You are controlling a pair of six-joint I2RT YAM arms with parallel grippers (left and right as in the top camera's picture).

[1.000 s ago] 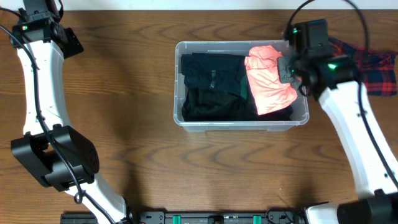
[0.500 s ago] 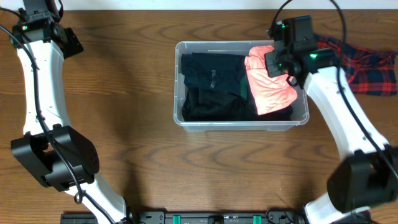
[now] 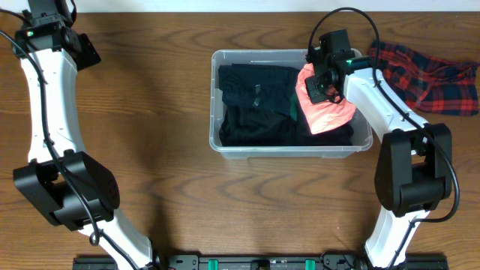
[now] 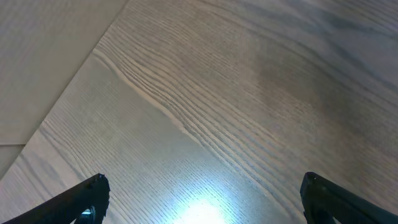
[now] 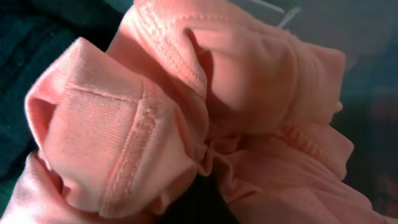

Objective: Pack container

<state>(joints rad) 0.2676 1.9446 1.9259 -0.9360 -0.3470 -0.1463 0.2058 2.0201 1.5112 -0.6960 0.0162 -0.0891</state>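
The container [image 3: 214, 112] is a clear plastic bin at the table's middle back. It holds dark folded clothes [image 3: 255, 105] on the left and a pink garment [image 3: 331, 114] on the right. My right gripper [image 3: 322, 84] is inside the bin's right end, on the pink garment's upper part. In the right wrist view the pink garment [image 5: 249, 81] fills the frame, and its folds gather into my shut jaws [image 5: 205, 205] at the bottom centre. My left gripper [image 3: 86, 51] is open and empty over bare wood at the far left back, and also shows in its wrist view [image 4: 205, 190].
A red and dark plaid cloth [image 3: 431, 75] lies on the table just right of the container. The dark wooden table [image 3: 150, 172] stretches to the left and front of the bin.
My right gripper has moved left from the bin's right wall to over the pink garment, whose top has bunched up. The left arm has not moved.
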